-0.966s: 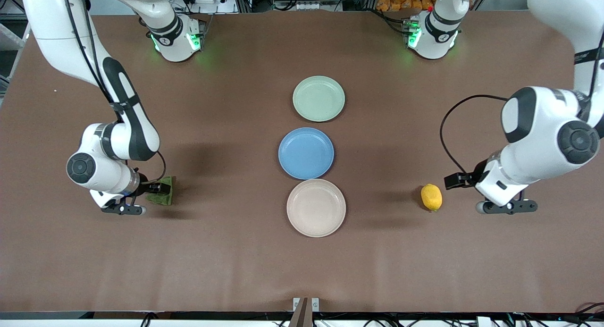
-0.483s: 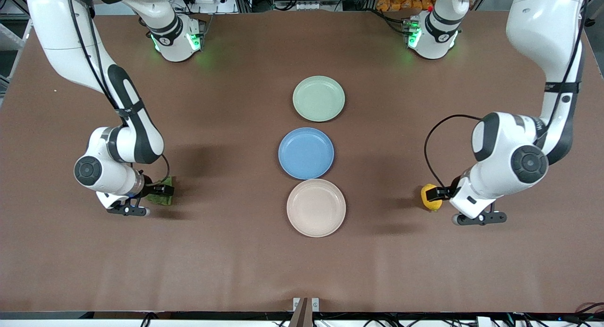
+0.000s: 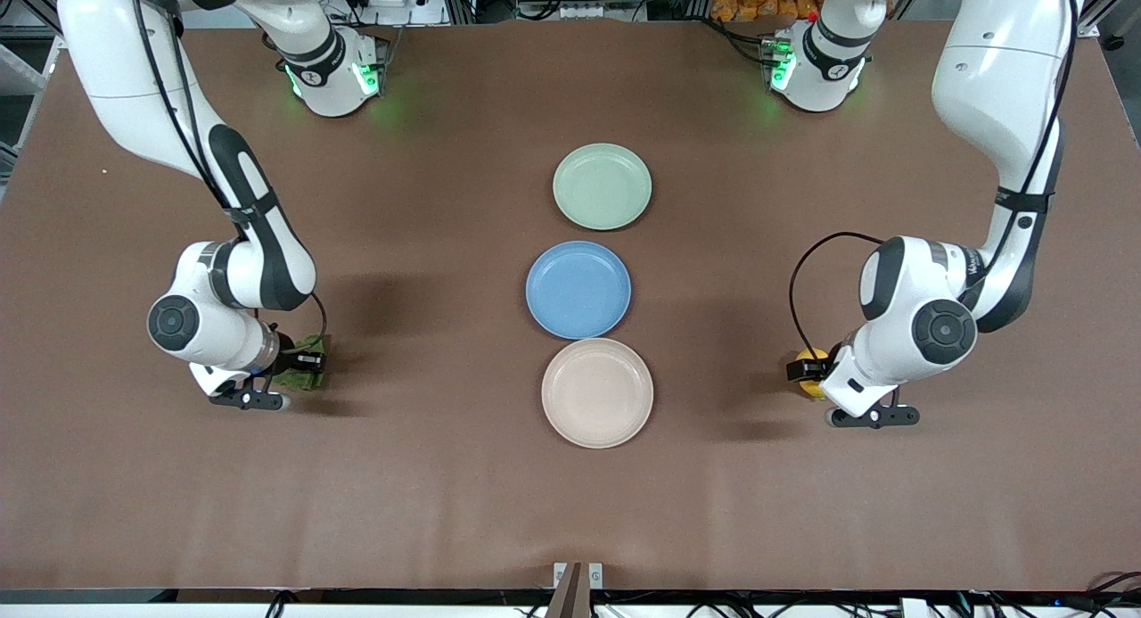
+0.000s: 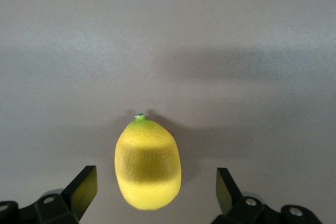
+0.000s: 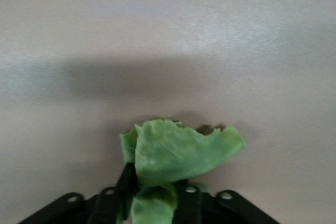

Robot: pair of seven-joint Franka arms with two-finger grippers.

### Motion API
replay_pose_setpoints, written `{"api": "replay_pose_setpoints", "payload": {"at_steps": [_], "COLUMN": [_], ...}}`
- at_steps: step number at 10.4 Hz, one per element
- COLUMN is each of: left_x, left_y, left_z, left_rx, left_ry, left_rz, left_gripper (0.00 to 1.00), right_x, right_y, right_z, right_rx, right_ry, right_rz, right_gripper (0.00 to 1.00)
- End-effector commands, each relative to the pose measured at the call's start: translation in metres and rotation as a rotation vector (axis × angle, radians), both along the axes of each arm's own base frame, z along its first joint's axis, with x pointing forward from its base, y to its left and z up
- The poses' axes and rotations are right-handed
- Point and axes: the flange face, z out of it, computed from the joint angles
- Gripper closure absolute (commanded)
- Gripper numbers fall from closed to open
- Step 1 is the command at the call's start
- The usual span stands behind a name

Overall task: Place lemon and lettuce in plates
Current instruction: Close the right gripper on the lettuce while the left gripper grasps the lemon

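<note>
Now left gripper [image 4: 152, 192] nearer, fingers apart above lemon [image 4: 148, 163], right gripper [image 5: 152, 198] closing on lettuce [image 5: 178, 153]

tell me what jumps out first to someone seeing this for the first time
Three plates in a row mid-table: mint green plate, blue plate, beige plate nearest the front camera. At the left arm's end, the left pincer hovers above the lemon, open. At the right arm's end, the right pincer is closing on the lettuce.

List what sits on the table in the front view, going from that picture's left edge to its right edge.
lettuce in the right gripper → the column of three plates (overlapping, unordered) → lemon below the left gripper's open fingers.
</note>
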Motion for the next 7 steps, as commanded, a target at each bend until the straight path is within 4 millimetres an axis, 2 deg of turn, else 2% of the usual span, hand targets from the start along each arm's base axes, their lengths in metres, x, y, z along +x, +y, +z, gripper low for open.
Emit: {"api": "replay_pose_setpoints", "payload": {"at_steps": [1, 5, 7], "left_x": [-0.010, -0.015, -0.018], "left_y": [0.000, 0.001, 0.003], "left_z": [-0.016, -0.044, -0.060], "left_rx": [0.010, -0.003, -0.007], "left_ry": [-0.040, -0.059, -0.077], "left_rz": [0.002, 0.002, -0.003], "left_gripper": [0.00, 0.00, 0.00], "right_x": [-0.001, -0.010, -0.015], "right_y": [0.008, 0.037, 0.045], "right_z": [0.006, 0.060, 0.082], "right_rx": [-0.003, 0.008, 0.013], "right_ry": [0.009, 0.066, 0.089], "right_rz": [0.002, 0.012, 0.011], "right_gripper": [1.00, 1.00, 1.00]}}
